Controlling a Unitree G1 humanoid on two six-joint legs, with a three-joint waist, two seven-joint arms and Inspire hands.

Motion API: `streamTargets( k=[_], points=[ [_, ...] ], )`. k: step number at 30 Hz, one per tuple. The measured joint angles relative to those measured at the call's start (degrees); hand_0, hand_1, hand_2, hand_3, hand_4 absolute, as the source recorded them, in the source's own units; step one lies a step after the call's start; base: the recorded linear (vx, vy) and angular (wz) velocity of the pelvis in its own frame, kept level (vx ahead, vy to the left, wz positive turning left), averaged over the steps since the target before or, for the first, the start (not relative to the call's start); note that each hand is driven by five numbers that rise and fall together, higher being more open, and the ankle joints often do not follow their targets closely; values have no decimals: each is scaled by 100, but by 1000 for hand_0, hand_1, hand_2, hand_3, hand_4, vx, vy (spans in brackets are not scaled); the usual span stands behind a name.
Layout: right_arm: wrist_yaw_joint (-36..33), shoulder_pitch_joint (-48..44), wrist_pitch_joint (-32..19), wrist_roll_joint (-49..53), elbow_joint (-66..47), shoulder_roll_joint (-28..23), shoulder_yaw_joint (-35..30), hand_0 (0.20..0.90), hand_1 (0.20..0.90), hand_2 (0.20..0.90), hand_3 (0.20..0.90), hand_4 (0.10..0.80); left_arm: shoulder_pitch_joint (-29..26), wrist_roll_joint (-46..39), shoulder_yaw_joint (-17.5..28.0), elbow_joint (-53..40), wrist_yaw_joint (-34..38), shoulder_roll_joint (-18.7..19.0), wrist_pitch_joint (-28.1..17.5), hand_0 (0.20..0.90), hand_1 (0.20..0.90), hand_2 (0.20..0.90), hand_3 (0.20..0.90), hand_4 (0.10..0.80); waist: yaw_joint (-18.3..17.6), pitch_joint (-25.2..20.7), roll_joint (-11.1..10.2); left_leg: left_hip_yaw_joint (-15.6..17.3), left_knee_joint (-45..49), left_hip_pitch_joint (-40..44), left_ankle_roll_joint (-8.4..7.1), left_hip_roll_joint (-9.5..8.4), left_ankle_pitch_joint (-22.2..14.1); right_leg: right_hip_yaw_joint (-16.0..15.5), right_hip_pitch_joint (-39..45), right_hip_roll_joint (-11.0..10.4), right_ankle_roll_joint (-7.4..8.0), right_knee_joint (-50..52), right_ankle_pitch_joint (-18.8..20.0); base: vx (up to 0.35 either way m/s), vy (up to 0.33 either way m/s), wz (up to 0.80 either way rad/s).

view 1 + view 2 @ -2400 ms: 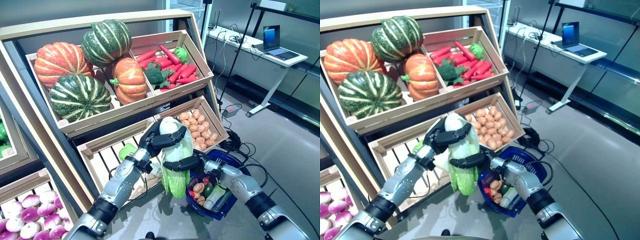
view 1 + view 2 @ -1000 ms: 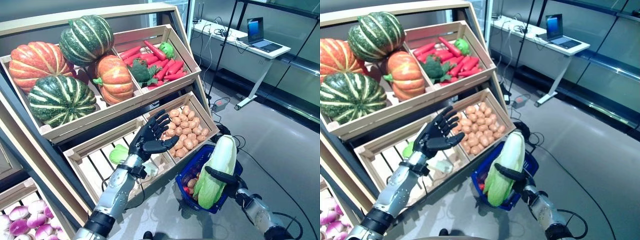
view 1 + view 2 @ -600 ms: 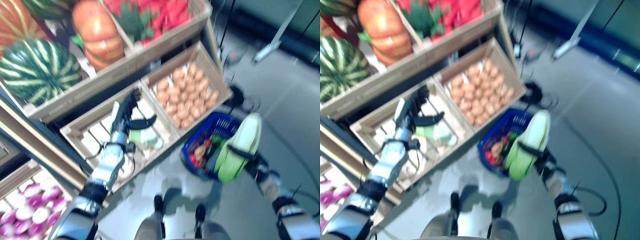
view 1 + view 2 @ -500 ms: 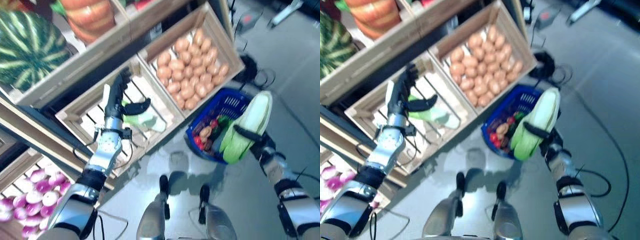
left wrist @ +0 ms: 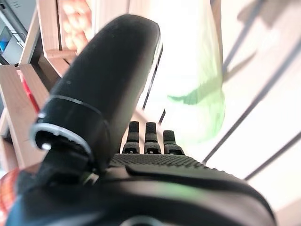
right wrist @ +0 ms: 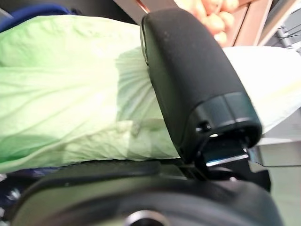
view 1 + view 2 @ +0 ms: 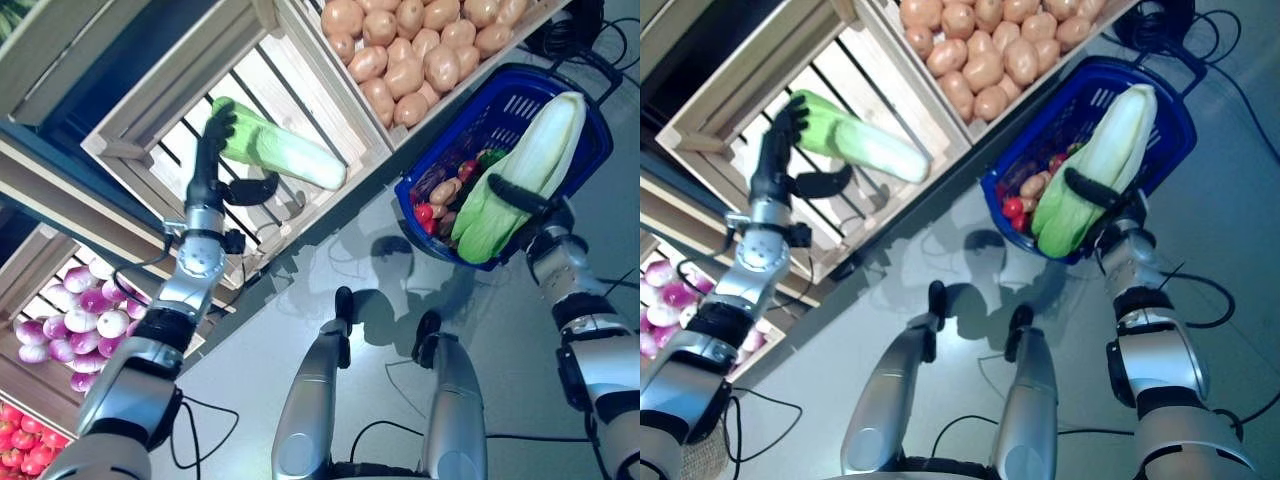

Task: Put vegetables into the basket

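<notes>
On the grey floor [image 7: 300, 330] below slatted wooden crates [image 7: 300, 90], a blue plastic basket [image 7: 590, 110] holds small mixed vegetables [image 7: 440, 195]. The right hand [image 7: 520, 197] clasps a long pale-green cabbage [image 7: 530, 170] over it. The left hand [image 7: 215, 160], fingers spread, hovers over another green cabbage [image 7: 275, 155] in a crate beside brown potatoes [image 7: 420, 50].

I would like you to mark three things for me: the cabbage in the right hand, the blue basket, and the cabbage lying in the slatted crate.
held cabbage [image 7: 545, 150], left eye view, pale upper stalk
blue basket [image 7: 520, 88], left eye view, far rim
crate cabbage [image 7: 290, 158], left eye view, pale middle part
</notes>
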Motion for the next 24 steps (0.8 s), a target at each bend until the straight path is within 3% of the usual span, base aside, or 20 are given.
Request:
streamTargets(
  k=[2, 3, 4, 7, 11, 13, 18, 24],
  points=[
    [-52, -182, 61, 50, -15, -188, 60, 333, 333, 333, 333, 422, -100, 116, -20, -27, 224, 183, 5, 900, 900, 900, 900, 800, 7, 0, 0, -81, 438, -455, -34, 58, -121, 93, -433, 29, -52, 390, -87, -60, -32, -7],
    [-110, -253, 57, 160, -28, -211, 55, 564, 564, 564, 564, 576, -118, 179, -25, -37, 299, 242, 6, 900, 900, 900, 900, 800, 5, 0, -1, -95, 579, -620, -53, 76, -146, 114, -594, 40, -74, 510, -103, -39, -45, -7],
    [-214, -322, 54, 187, -42, -226, 46, 900, 900, 900, 900, 800, -148, 246, -24, -40, 375, 274, 7, 900, 900, 900, 900, 800, 2, 1, 1, -97, 710, -807, -60, 105, -151, 122, -786, 58, -92, 632, -108, -36, -49, -3],
    [-565, -297, 114, 184, -41, -200, 58, 900, 900, 900, 900, 800, -160, 735, -222, -41, 465, 266, 84, 900, 900, 900, 900, 800, 1, 1, 0, -201, 995, -1101, -135, 142, -201, 76, -1046, 83, -196, 888, -172, -12, -14, 0],
    [-990, -327, 141, 180, -38, -204, 61, 900, 900, 900, 900, 800, -293, 1418, -859, -10, 531, 302, 309, 900, 900, 900, 900, 800, -14, 1, 0, -249, 1145, -1148, -182, 156, -256, 39, -1076, 100, -255, 990, -225, -13, 25, -1],
    [-998, -329, 182, 287, -37, -211, 63, 900, 900, 900, 900, 800, -486, 1818, -1297, 26, 688, 412, 562, 900, 900, 900, 900, 800, -30, 2, 0, -269, 1268, -1174, -176, 157, -304, 19, -1075, 86, -275, 1089, -271, -9, 21, 1],
    [-973, -475, 560, 443, 232, -221, 142, 900, 900, 900, 900, 800, -1074, 2434, -1757, 556, 1028, 519, 915, 900, 900, 900, 900, 800, -7, 1, 0, -306, 1564, -1198, -190, 168, -463, 6, -1047, 49, -305, 1343, -417, 30, 24, 2],
    [-897, -526, 567, 425, 291, -221, 355, 900, 900, 900, 900, 800, -1447, 2705, -2196, 914, 1030, 677, 1196, 900, 900, 900, 900, 800, -44, 1, -1, -311, 1503, -1001, -203, 156, -480, 2, -854, 42, -276, 1321, -450, 71, 57, 1]
  ],
)
